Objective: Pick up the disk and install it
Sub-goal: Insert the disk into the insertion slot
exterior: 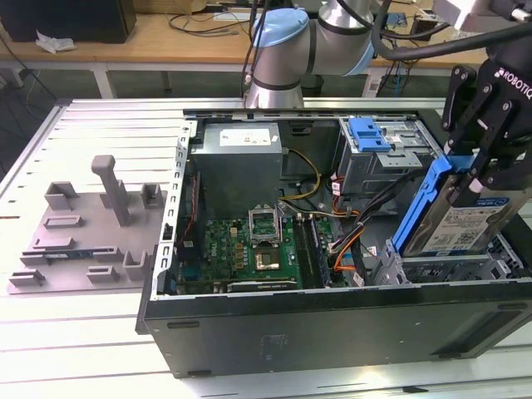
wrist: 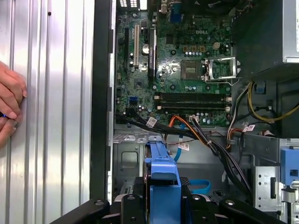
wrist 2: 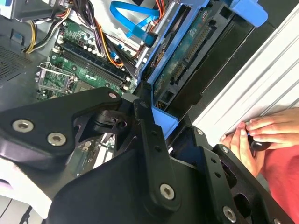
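The disk [exterior: 457,214] is held by its blue frame, clamped in gripper [exterior: 475,170], hung just below the claw, long axis tilted, low end pointed into open PC case [exterior: 274,332] at exterior view's right. Grey cage [exterior: 374,137] w/ blue latch is found beyond. Ribbed table [exterior: 100,125] underneath; a person's hand [wrist 2: 261,133] is rested beside case.

**Blue, silver and green below my wrist**

My black gripper [exterior: 480,179] grips the disk [exterior: 470,224]: silver, white-and-blue label, blue frame. The motherboard [exterior: 249,249] is green, the case [exterior: 332,324] black, the table [exterior: 75,332] pale grey with ribbed stripes.
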Robot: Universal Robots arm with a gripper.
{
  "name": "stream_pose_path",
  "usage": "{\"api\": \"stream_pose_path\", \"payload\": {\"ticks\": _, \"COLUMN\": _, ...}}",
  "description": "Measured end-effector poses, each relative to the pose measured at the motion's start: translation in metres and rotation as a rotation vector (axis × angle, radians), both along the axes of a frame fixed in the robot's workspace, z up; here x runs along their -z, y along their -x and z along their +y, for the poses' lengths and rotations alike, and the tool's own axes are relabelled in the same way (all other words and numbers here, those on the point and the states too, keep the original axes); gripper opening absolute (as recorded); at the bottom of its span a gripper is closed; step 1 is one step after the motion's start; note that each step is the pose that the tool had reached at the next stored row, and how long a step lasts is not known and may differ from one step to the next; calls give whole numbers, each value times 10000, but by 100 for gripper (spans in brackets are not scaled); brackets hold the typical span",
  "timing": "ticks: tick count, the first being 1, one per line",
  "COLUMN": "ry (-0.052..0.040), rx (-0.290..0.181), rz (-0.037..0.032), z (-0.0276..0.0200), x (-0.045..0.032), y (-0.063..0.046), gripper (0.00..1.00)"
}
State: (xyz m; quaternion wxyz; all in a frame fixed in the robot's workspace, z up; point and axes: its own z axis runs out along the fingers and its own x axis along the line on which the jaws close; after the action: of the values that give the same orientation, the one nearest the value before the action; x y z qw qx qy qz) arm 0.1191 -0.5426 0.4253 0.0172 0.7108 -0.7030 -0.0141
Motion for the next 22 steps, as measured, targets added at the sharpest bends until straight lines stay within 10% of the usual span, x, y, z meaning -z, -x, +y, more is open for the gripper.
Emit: {"api": "stream_pose_path", "payload": {"ticks": 22, "ry": 1, "rx": 30, "rz": 0, "z": -42, "x": 238, "y": 0, "gripper": 44}}
